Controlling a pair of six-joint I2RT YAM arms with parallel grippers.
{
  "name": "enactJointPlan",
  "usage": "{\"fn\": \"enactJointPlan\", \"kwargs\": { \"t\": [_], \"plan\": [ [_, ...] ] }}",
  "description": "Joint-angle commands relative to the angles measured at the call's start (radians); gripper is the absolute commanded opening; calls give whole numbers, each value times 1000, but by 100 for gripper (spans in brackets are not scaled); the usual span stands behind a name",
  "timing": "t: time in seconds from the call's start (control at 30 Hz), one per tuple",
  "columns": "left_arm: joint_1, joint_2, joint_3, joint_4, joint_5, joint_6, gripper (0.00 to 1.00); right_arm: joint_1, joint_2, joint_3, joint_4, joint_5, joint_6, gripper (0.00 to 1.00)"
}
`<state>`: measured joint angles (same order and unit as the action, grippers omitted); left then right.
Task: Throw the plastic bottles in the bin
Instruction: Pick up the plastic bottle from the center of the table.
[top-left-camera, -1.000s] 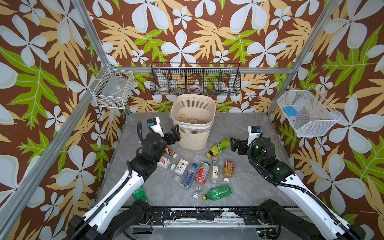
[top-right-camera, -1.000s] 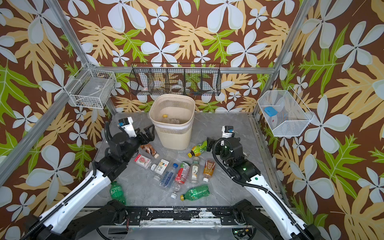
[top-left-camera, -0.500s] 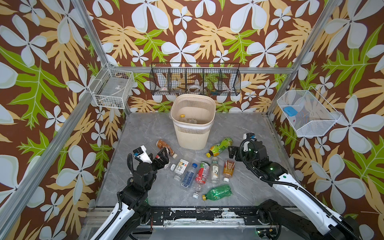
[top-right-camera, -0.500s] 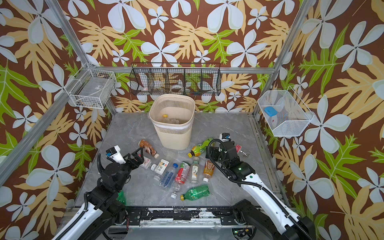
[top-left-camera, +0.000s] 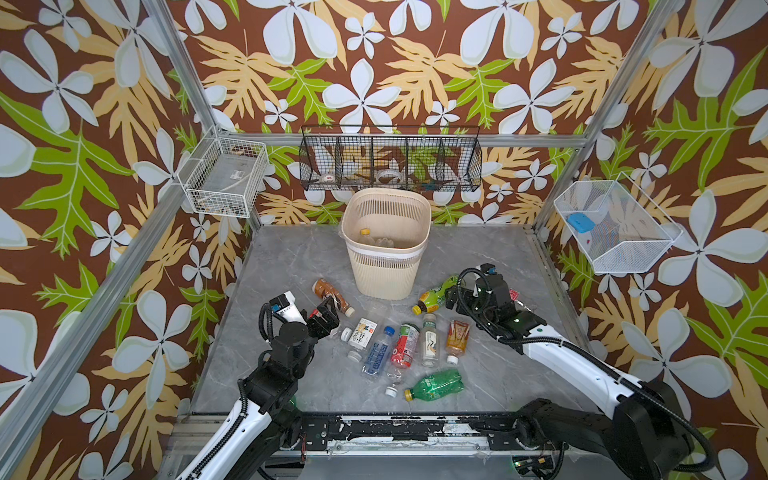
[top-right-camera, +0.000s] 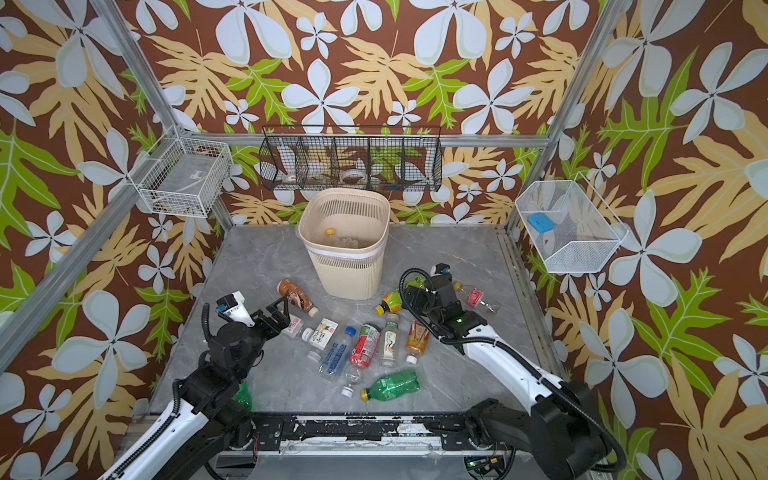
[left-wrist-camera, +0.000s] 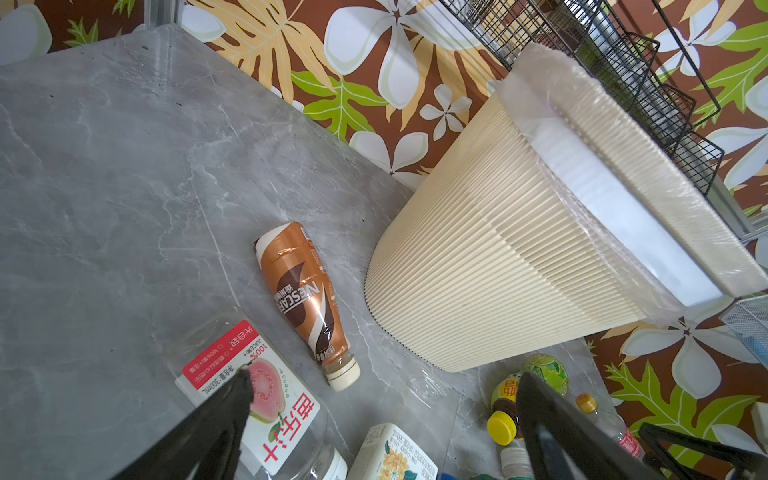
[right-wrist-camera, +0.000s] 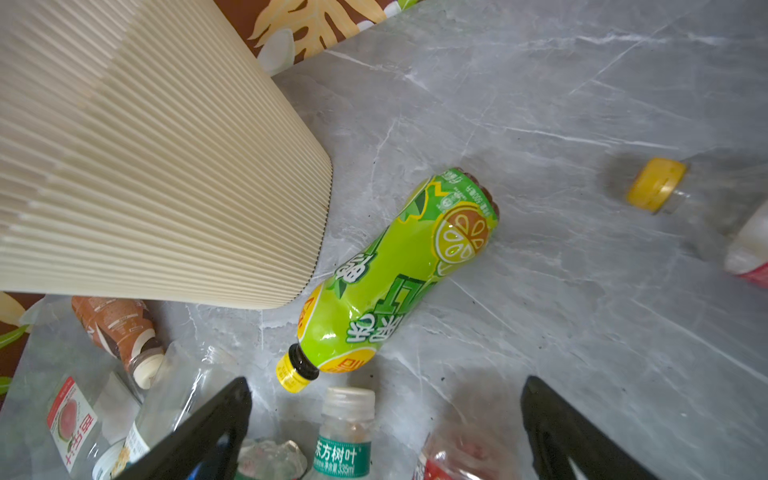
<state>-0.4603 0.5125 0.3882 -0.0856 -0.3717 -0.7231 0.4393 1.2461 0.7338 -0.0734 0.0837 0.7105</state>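
Grey marble tabletop (top-left-camera: 291, 257) carrying beige lattice plastic bin (top-left-camera: 384, 266) at rear centre. Small plastic bottles (top-left-camera: 402, 349) lying scattered before bin, some lying inside.

Left gripper (top-left-camera: 326, 311) hovering wide open, empty, near brown coffee bottle (left-wrist-camera: 299, 291).

Right gripper (right-wrist-camera: 386, 390) gaping empty, just short of green lemon-tea bottle (right-wrist-camera: 399, 274).

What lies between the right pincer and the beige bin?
A green bottle with a yellow cap, on its side, lies between the right pincer and the bin, shown in both top views.
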Motion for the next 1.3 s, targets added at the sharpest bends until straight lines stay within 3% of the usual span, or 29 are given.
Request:
{"fn": "enactJointPlan", "kwargs": {
  "t": [0.0, 0.8, 0.97, 1.17, 1.27],
  "plan": [
    [2, -15, 5, -25, -28, 1, 100, 0, 71, 14, 99, 15, 87, 99],
    [2, -56, 14, -88, -62, 8, 100, -1, 454, 135, 247, 27, 230, 97],
    [2, -70, 16, -106, -75, 10, 100, -10, 502, 157, 275, 2, 255, 89],
    [2, -87, 16, -125, -89, 11, 100, -25, 524, 171, 308, -28, 268, 69],
    [2, -91, 14, -129, -92, 9, 100, -34, 526, 170, 325, -44, 276, 64]
  ]
}}
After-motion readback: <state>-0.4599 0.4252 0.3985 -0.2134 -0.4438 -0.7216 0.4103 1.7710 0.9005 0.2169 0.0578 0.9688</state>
